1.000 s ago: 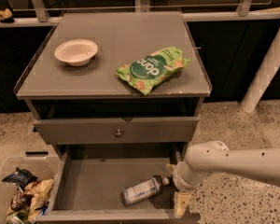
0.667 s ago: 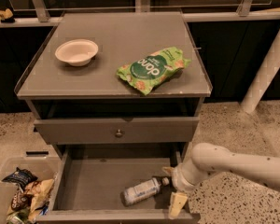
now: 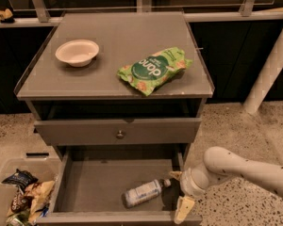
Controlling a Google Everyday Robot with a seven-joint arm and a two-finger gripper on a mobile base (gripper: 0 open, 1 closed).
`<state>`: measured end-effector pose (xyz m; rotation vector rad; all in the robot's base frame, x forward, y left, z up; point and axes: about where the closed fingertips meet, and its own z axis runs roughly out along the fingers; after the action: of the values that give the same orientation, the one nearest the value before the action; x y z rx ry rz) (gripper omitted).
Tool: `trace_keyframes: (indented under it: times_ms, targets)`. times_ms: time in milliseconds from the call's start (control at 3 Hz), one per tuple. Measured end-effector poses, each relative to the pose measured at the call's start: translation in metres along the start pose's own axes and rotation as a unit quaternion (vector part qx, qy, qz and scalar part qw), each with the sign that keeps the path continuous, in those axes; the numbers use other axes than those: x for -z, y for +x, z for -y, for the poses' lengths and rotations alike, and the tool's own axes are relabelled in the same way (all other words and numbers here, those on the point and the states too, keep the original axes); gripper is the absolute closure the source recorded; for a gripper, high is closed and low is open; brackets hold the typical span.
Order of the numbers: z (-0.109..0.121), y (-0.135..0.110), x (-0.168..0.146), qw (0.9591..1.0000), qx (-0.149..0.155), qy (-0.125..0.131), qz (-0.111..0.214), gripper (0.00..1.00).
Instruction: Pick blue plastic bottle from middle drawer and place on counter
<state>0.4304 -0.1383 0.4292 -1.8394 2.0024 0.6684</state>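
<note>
Our gripper (image 3: 179,192) has sunk lower under the front right corner of the desk (image 3: 132,32), released beside the unmoved blue plastic bottle (image 3: 142,192); we judge grasping comes next.

A pale bluish bottle (image 3: 142,192) lies in the grey middle drawer (image 3: 94,185), the cream-fingered white gripper (image 3: 179,192) at its right edge.

Counter (image 3: 132,32) — white bowl (image 3: 77,52), green snack bag (image 3: 153,69); pincer (image 3: 180,193) spread, right of middle drawer (image 3: 99,182).
</note>
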Motion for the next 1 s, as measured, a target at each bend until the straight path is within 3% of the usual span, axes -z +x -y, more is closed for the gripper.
trace_keyframes:
  times_ms: [333, 667, 1000]
  targets:
    - [0.008, 0.000, -0.009, 0.9989, 0.008, 0.016, -0.043, 0.00]
    - [0.029, -0.003, -0.025, 0.9942, 0.031, 0.039, -0.095, 0.00]
    - [0.029, -0.003, -0.025, 0.9942, 0.031, 0.039, -0.095, 0.00]
